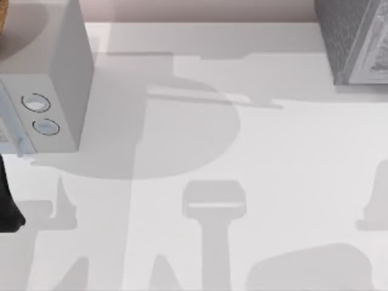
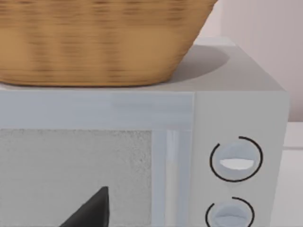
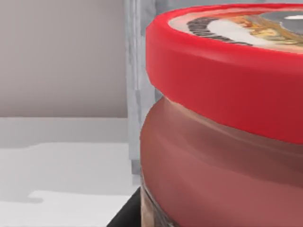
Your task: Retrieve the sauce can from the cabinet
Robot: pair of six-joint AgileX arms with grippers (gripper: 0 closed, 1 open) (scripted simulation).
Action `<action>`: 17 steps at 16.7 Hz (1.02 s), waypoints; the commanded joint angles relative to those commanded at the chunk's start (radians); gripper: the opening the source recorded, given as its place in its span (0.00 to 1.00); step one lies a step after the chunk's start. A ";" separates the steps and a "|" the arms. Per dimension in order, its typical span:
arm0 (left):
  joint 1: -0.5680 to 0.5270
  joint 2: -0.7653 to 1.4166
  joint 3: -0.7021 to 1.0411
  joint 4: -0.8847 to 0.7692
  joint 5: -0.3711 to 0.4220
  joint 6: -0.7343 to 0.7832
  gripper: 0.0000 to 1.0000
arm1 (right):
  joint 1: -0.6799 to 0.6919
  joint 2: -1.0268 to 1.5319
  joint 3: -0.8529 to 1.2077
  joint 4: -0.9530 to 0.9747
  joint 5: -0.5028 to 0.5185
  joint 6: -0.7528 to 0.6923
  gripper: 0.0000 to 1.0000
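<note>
The sauce can (image 3: 222, 118) stands very close in the right wrist view, upright, with a red top rim around a dark emblem and a brownish-red side. A dark part of my right gripper (image 3: 127, 215) shows beside the can's base. Just behind the can rises a grey upright edge of the cabinet (image 3: 137, 71). From above, the grey cabinet (image 1: 357, 42) sits at the table's far right corner. My left arm (image 1: 8, 203) is a dark shape at the table's left edge, and my left gripper (image 2: 90, 212) faces the microwave door.
A white microwave (image 1: 48, 85) with two round knobs (image 2: 236, 160) stands at the far left, with a wicker basket (image 2: 94, 42) on top of it. The white table (image 1: 254, 157) stretches between microwave and cabinet, crossed by arm shadows.
</note>
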 joint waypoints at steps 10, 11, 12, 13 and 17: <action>0.000 0.000 0.000 0.000 0.000 0.000 1.00 | 0.076 0.153 0.029 0.102 0.015 0.007 0.00; 0.000 0.000 0.000 0.000 0.000 0.000 1.00 | 0.098 0.197 0.039 0.136 0.020 0.007 0.00; 0.000 0.000 0.000 0.000 0.000 0.000 1.00 | 0.120 0.242 0.050 0.171 0.025 0.007 0.00; 0.000 0.000 0.000 0.000 0.000 0.000 1.00 | 0.144 0.289 0.062 0.208 0.030 0.007 0.00; 0.000 0.000 0.000 0.000 0.000 0.000 1.00 | 0.232 0.467 0.106 0.348 0.051 0.006 0.00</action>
